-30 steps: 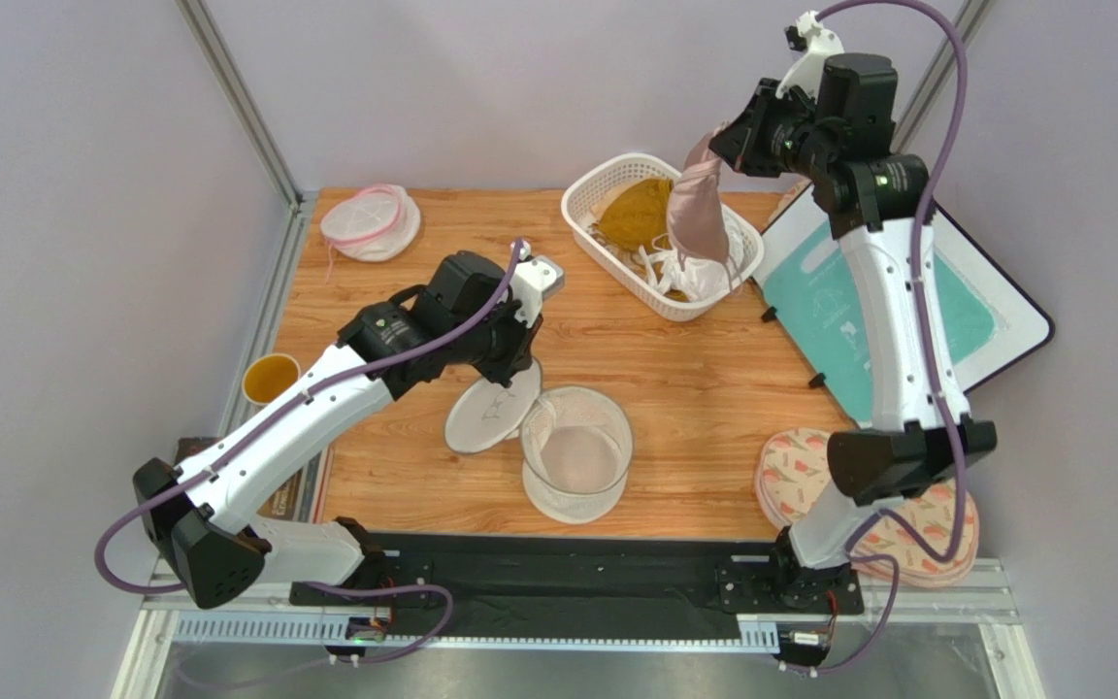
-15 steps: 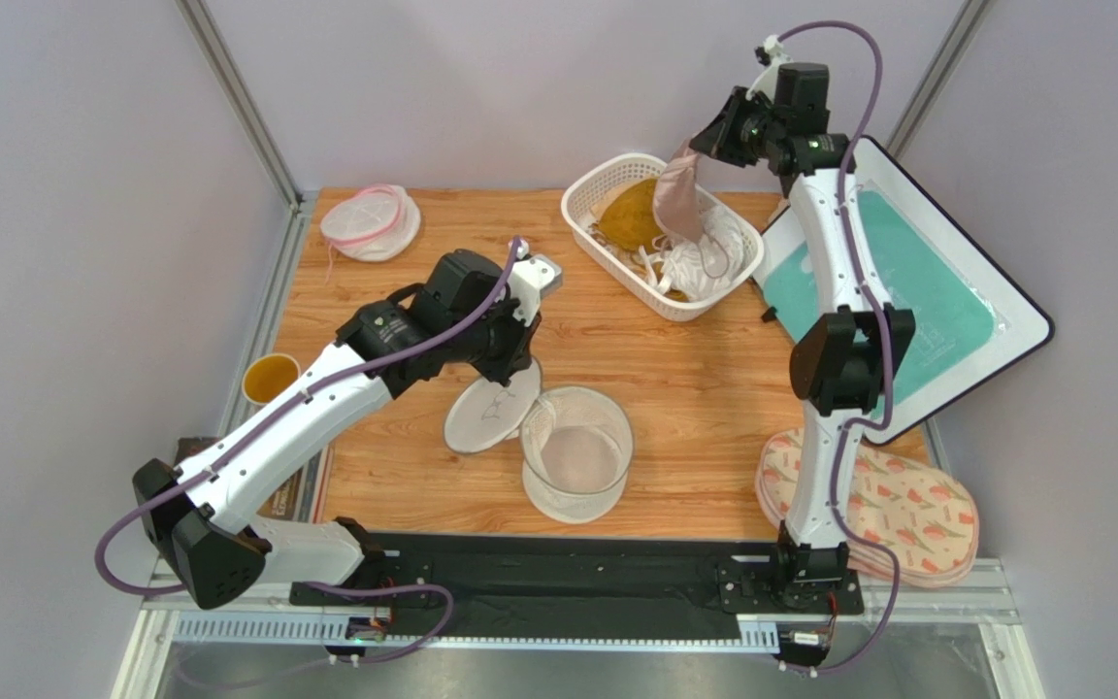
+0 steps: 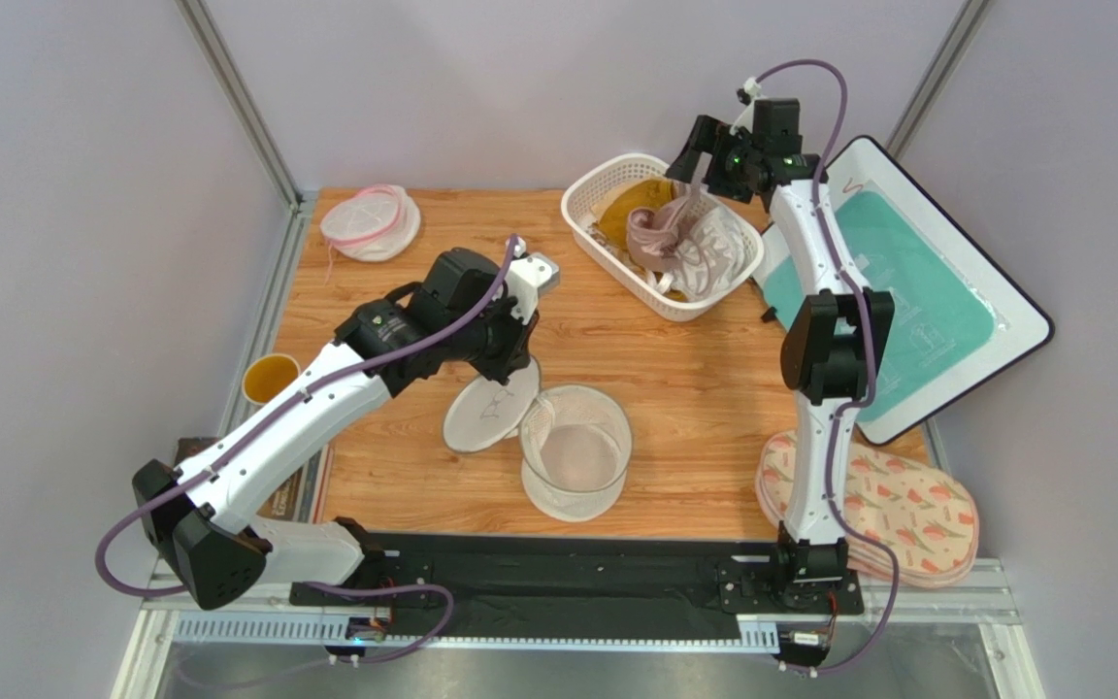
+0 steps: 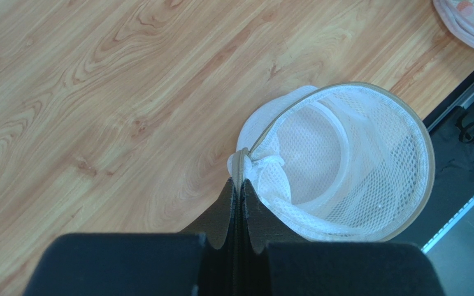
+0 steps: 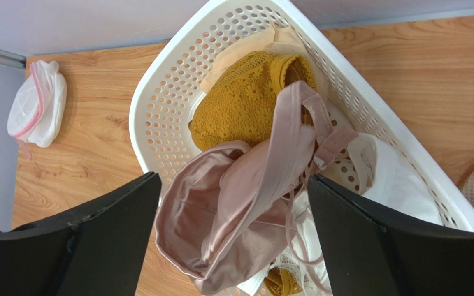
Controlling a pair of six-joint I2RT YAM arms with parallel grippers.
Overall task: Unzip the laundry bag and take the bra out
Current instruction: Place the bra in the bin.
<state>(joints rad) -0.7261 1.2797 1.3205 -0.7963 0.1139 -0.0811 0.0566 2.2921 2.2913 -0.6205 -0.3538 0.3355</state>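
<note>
- The bra [image 5: 245, 209] lies crumpled in the basket [image 5: 177, 92], right under the right pincer [image 5: 233, 180], in the gap between its two fingers
- One folded strap end of the bra reaches away from the pincer, over a yellow bra [image 5: 245, 105] deeper in the basket
- The right pincer is spread wide and has hold of nothing; it hangs over the basket
- The laundry bag [image 4: 344, 160] stands on the table [image 4: 97, 92] just ahead of the left pincer [image 4: 241, 185], to its right-hand side, with its mouth open and the mesh floor showing through
- The left pincer is closed tight, its tips nipping the edge of the laundry bag's round flap
- The bag's round flap [image 3: 492, 411] is held up off the table by the left pincer
- A white garment [image 5: 400, 185] sits in the basket on the right finger's side of the right pincer
- A small pouch [image 5: 35, 105] with a pink rim rests well beyond that pincer's left finger, near the table's far corner
</note>
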